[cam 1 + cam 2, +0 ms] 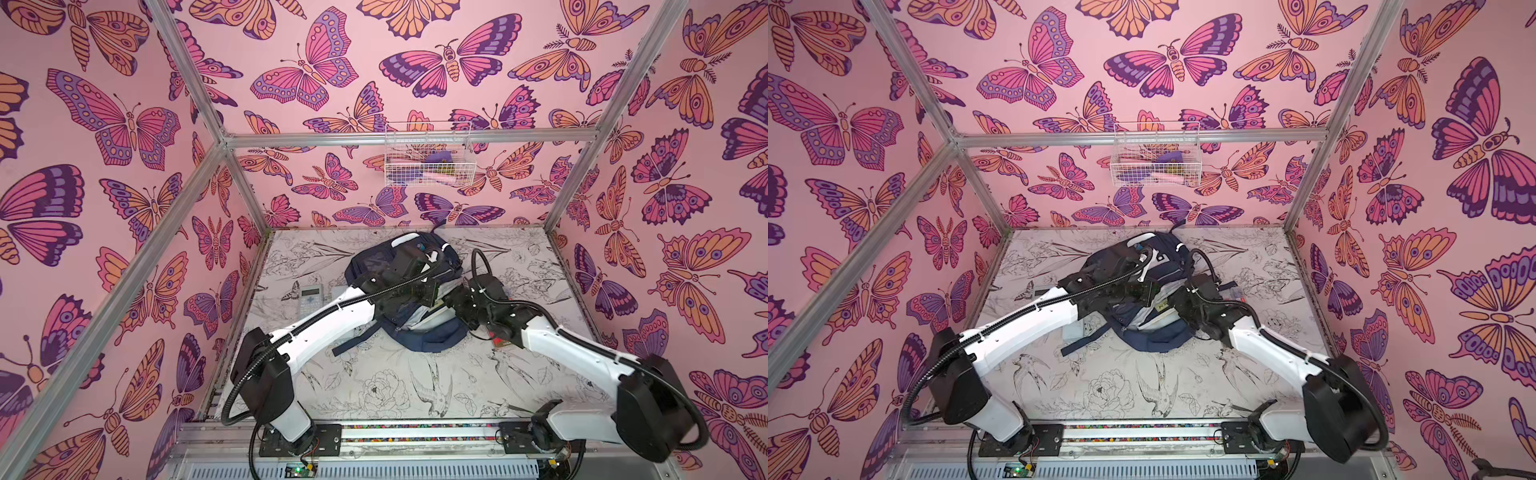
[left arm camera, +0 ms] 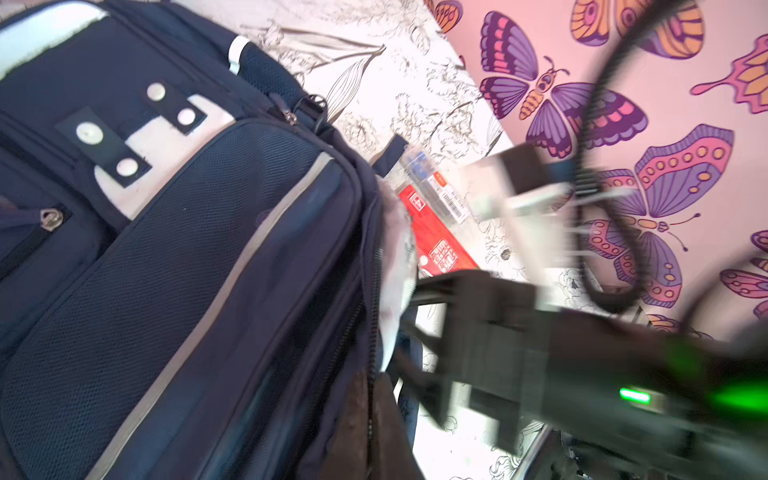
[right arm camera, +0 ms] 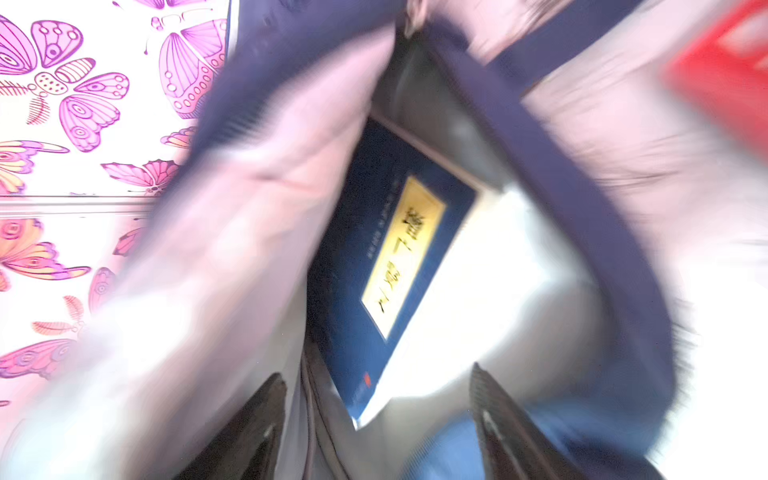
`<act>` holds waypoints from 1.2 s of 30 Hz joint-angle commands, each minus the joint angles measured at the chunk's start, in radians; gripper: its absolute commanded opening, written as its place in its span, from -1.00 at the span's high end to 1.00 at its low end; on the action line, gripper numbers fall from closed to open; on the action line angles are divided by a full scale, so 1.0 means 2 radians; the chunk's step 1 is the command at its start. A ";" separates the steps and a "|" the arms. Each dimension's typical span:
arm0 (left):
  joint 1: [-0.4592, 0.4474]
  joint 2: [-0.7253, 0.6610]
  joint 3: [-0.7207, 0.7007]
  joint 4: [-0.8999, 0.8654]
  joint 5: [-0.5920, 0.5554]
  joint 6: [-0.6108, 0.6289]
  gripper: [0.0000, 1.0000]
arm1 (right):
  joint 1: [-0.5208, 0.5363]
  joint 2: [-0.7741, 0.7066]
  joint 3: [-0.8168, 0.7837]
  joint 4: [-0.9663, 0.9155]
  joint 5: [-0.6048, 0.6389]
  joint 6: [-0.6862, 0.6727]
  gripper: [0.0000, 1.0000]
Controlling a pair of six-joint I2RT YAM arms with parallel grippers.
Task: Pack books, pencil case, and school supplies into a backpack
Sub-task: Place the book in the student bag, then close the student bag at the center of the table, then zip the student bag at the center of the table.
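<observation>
**Holding one book (image 3: 361, 270) in the open backpack (image 1: 415, 336)**

Lies on the table (image 1: 374, 386), mouth wide, dark blue book inside against pale lining. Pinched at the zip edge by left gripper (image 2: 374, 378), jaws closed on fabric. Faced by right gripper (image 3: 376, 374), fingers (image 3: 498, 415) apart, gripping nothing. Leaves calculator (image 1: 311, 297) and red pack (image 2: 440, 237) outside, beside it.

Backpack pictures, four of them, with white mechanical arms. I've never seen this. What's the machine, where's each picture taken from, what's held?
These are two robot arms, the left arm and right arm, at a table's near edge. Two pictures look down from overhead; two come from wrist cameras. A navy backpack lies on the table, a calculator and red packet beside it. The left gripper is shut, apparently pinching the backpack's open edge. The right gripper is open, empty, facing a blue book inside the backpack.
</observation>
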 commanded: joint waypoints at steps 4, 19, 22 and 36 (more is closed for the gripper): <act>0.015 -0.005 -0.019 0.055 0.031 -0.037 1.00 | 0.000 -0.078 0.006 -0.173 0.027 -0.080 -0.22; 0.135 -0.138 -0.246 0.031 0.069 -0.223 -0.32 | 0.195 -0.007 0.123 -0.280 0.175 -0.185 -0.10; 0.158 -0.147 -0.293 0.040 0.098 -0.253 -0.31 | 0.228 0.040 0.151 -0.275 0.175 -0.187 -0.12; 0.184 -0.056 -0.343 0.138 0.170 -0.316 0.11 | 0.294 0.177 0.225 -0.244 0.156 -0.194 -0.09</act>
